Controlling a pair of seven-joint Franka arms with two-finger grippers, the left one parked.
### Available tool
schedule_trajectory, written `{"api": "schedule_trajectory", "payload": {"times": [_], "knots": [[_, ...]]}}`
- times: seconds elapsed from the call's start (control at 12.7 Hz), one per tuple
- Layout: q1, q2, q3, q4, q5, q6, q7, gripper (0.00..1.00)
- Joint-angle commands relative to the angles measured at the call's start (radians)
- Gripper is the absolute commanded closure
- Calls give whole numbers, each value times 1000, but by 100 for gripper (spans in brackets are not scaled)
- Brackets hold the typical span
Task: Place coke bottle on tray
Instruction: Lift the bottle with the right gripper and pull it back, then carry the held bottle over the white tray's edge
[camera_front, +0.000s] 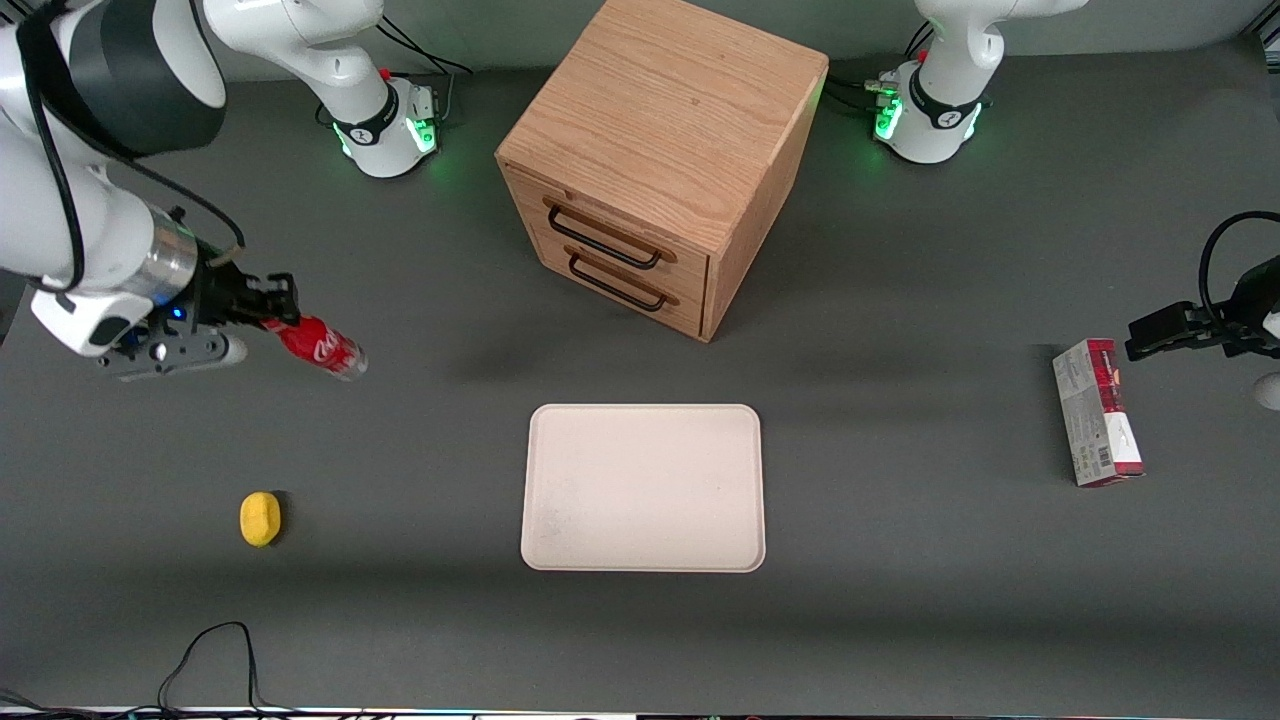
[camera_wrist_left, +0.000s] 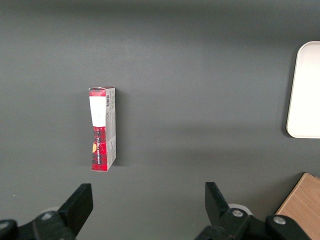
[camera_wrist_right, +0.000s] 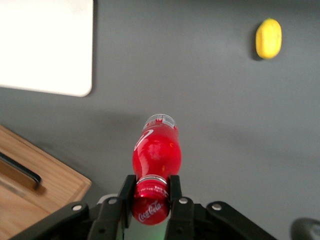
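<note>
Gripping the coke bottle (camera_wrist_right: 155, 155) (by its cap), pincer (camera_wrist_right: 150, 192) apart from tray (camera_front: 643, 488).

Coke bottle (camera_front: 322, 346) tool-held (camera_front: 268, 303); tray (camera_front: 643, 488) bare.

The gripper (camera_front: 270, 305) (at the working arm's end) grips the coke bottle (camera_front: 322, 347), seemingly above the table, well apart from the tray (camera_front: 643, 487); the cabinet (camera_front: 655, 160) stands farther from the camera.

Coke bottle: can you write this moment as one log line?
gripper: shut on coke bottle cap | bottle: lifted above table | tray: bare | step: carrying
</note>
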Motion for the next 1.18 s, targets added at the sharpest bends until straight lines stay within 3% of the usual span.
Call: {"api": "schedule_trajectory", "payload": {"times": [0.0, 0.24, 0.39, 1.1], "knots": [[32, 222, 20, 287, 43, -59, 178, 100], [95, 475, 34, 601, 40, -72, 399, 100], [132, 599, 37, 709, 37, -37, 473, 100], [213, 770, 39, 714, -75, 268, 711, 100]]}}
